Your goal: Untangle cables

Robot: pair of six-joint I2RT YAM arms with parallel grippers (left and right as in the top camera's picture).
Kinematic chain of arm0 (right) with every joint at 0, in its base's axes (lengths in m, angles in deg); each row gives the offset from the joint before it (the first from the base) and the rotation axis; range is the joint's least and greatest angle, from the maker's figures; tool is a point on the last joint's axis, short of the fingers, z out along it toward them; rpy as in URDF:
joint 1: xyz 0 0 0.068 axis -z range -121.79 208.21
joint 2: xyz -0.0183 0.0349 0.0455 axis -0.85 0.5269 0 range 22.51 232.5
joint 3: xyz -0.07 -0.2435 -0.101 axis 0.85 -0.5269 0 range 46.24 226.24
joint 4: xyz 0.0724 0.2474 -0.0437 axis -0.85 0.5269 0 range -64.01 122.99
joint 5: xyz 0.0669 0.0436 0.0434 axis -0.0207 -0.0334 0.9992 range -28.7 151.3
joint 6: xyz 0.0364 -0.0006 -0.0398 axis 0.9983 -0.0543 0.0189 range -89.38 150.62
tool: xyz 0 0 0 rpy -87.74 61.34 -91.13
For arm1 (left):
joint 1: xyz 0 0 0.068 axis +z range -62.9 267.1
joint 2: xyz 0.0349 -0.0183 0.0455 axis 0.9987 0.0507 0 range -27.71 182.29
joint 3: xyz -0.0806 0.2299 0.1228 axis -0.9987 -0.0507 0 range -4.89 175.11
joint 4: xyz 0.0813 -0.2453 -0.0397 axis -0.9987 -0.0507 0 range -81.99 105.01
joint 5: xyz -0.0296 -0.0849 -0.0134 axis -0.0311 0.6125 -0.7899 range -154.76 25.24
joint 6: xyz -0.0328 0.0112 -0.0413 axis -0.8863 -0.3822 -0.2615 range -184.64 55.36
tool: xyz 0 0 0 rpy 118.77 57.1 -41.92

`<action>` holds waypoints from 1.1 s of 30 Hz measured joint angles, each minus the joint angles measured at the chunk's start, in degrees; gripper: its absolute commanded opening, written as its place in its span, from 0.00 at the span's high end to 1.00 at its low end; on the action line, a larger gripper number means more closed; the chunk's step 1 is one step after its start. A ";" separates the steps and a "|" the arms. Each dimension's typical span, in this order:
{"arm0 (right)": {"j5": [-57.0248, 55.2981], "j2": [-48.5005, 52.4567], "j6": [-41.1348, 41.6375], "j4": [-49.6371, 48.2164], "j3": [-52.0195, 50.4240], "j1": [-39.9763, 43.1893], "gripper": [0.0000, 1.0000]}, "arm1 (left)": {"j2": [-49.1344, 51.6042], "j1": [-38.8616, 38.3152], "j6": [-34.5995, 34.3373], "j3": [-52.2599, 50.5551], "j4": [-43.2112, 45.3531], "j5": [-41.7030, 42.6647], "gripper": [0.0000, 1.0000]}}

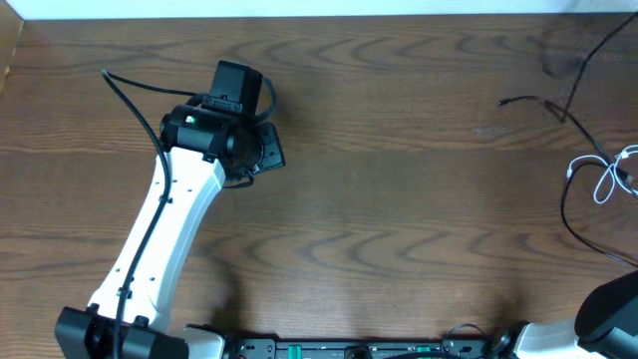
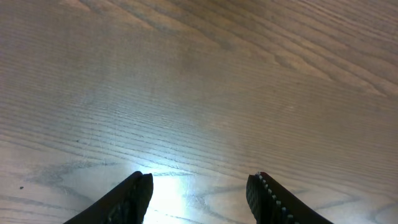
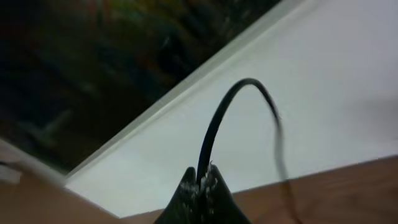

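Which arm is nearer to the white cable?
Right. The right arm is at the right edge, close to the white cable; the left arm is far to its left.

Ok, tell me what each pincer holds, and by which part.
The left pincer is open above the table, holding nothing. The right pincer is shut on a black cable, pinching its cord; no plug shows there.

No text, label, brand, number or sign could be read in any view (small green marks on the base rail (image 1: pixel 349 350) at the overhead's bottom edge were too tiny to make out).
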 measured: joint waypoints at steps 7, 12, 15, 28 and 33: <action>-15.85 0.02 2.49 22.34 0.42 0.04 0.99 | 0.00 0.00 0.00 -0.02 -0.09 -0.02 0.46; -34.45 0.02 2.86 38.36 0.26 0.00 0.99 | 0.00 0.00 -0.02 -0.09 -0.07 -0.02 0.46; -46.34 0.02 2.84 44.98 0.28 0.02 0.99 | 0.00 0.00 -0.02 -0.09 -0.11 0.00 0.46; -63.08 0.02 2.82 53.18 -0.35 0.17 0.99 | 0.00 0.00 -0.02 -0.09 -0.11 0.00 0.46; -63.32 0.61 1.42 49.46 -3.72 1.07 0.99 | 0.00 0.00 -0.02 -0.09 -0.17 -0.02 0.46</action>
